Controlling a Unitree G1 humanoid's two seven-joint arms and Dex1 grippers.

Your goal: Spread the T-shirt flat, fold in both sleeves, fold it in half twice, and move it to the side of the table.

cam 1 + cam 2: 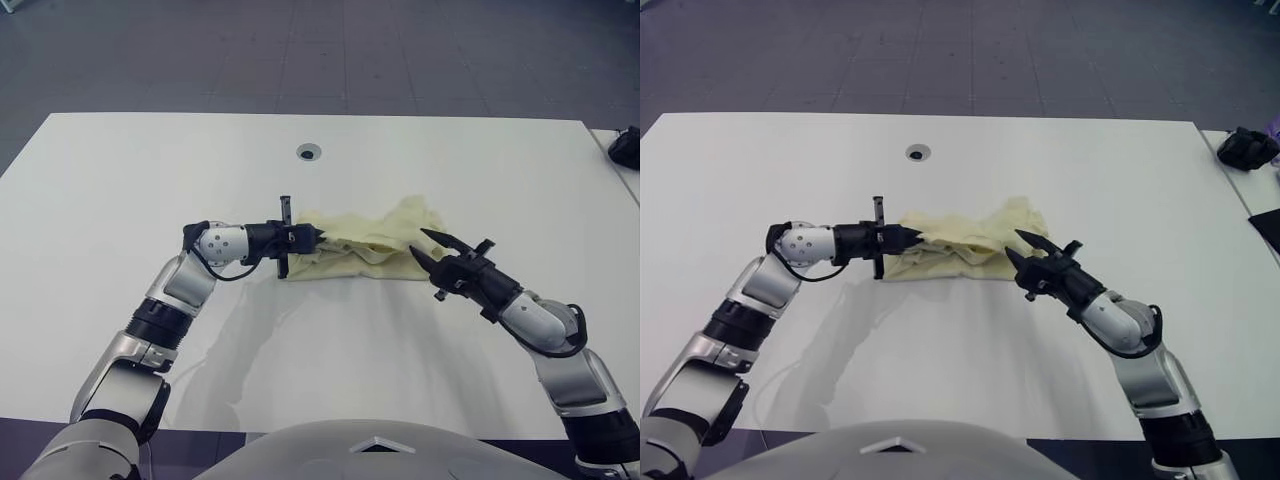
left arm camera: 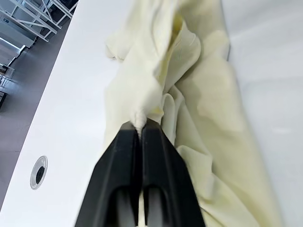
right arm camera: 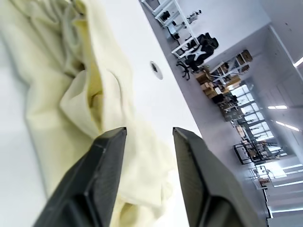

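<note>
Pinching an edge of the crumpled T-shirt (image 1: pixel 362 248), the left tool (image 1: pixel 319 237) is clamped; the right tool (image 1: pixel 418 243) gapes beside it.

Pale yellow T-shirt (image 1: pixel 355 245) lies crumpled at table centre.

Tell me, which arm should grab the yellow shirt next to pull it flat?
Probably the right. The right claw is open beside the T-shirt at its right end, holding nothing. The left claw is shut on the other end.
</note>
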